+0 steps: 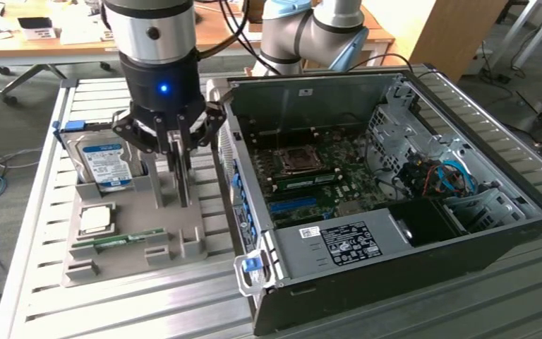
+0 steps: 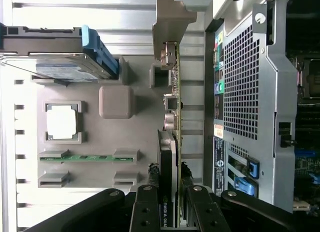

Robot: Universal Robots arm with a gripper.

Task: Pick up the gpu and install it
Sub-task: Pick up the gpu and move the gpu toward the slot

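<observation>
The gpu [image 2: 175, 117] is held on its edge above the grey fixture tray [image 2: 100, 137], its silver end bracket [image 2: 170, 22] at the far end. In the exterior view the gpu [image 1: 185, 180] is held above the tray [image 1: 130, 272] right beside the open computer case [image 1: 384, 183]. My gripper [image 1: 174, 157] hangs straight down over it. In the wrist view my gripper [image 2: 170, 172] has its two fingers pressed against the card's dark face and green back, shut on it. The card's lower edge is clear of the tray.
The tray holds a blue-and-white-labelled hard drive [image 1: 104, 164], a square processor [image 1: 96, 219] and a narrow green memory stick [image 1: 121, 240]. The case's perforated wall [image 2: 245, 92] stands close beside the card. Inside are the motherboard [image 1: 309, 176] and the power supply [image 1: 346, 240].
</observation>
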